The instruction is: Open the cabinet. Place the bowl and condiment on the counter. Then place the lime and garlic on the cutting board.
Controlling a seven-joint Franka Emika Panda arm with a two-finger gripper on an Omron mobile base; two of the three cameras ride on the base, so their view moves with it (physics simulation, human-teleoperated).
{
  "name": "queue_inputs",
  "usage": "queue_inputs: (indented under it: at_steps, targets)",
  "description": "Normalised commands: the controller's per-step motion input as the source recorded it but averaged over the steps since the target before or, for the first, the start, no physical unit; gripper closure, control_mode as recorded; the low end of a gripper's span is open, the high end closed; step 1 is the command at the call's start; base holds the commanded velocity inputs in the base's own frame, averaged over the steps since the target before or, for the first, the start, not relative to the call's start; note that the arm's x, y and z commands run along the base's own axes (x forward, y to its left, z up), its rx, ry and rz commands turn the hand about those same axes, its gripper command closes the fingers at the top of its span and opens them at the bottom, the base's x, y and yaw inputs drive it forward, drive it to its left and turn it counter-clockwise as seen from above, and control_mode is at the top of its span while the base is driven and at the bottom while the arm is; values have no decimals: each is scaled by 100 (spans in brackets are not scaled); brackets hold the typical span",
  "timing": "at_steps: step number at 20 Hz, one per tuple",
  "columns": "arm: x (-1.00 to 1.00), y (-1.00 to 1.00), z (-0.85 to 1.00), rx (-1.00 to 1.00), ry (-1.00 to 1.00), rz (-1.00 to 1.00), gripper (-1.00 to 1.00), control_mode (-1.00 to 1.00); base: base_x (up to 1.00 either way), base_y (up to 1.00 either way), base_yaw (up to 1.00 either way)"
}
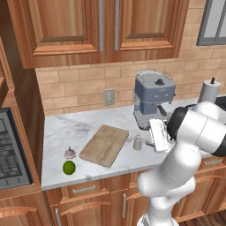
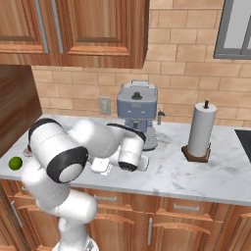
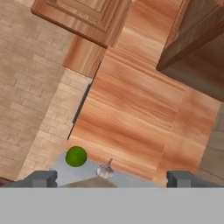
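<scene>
Your gripper stands wide open with nothing between the fingers. In the hand view it looks sideways along the counter toward its left end, with the lime and the garlic ahead and well apart from the tips. In the left base view the hand sits low over the front edge of the counter, just right of the condiment.

The condiment stands upright on the counter, between the cutting board and the coffee machine, nearer the front edge. But the step with the bowl and condiment doesn't look done.

The bowl can't be made out; the arm covers the stretch of counter in front of the coffee machine, so I can't tell you where it is.

The cabinet doors above look shut in the left base view.

My read: you're at the step of opening the cabinet. The lime sits near the front left corner of the counter, the garlic just behind it, nearly touching. Both are just off the left edge of the cutting board and not on it.

Next move, as I judge it: move right, away from the lime and garlic, to get at the cabinet and open it.

Watch the spacing when you later pick up the lime and garlic: they sit so close that the open fingers may knock the other one, and the lime will roll toward the edge.

A paper-towel roll stands at the right, out of your way.
</scene>
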Motion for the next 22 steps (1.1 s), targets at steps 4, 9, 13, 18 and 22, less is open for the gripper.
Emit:
queue_inputs:
  at_steps: [4, 9, 13, 18, 22]
  targets:
    - [-54, 0, 65, 0, -19, 0, -100, -100, 0, 0, 0]
    - [-49, 0, 70, -3, -18, 0, -100, -100, 0, 0, 0]
    - [-51, 0, 58, -7, -19, -4, -100, -100, 0, 0, 0]
    - [-58, 0, 41, -13, -22, -10, -100, -100, 0, 0, 0]
    - [-61, 4, 35, -15, -24, -13, -100, -100, 0, 0, 0]
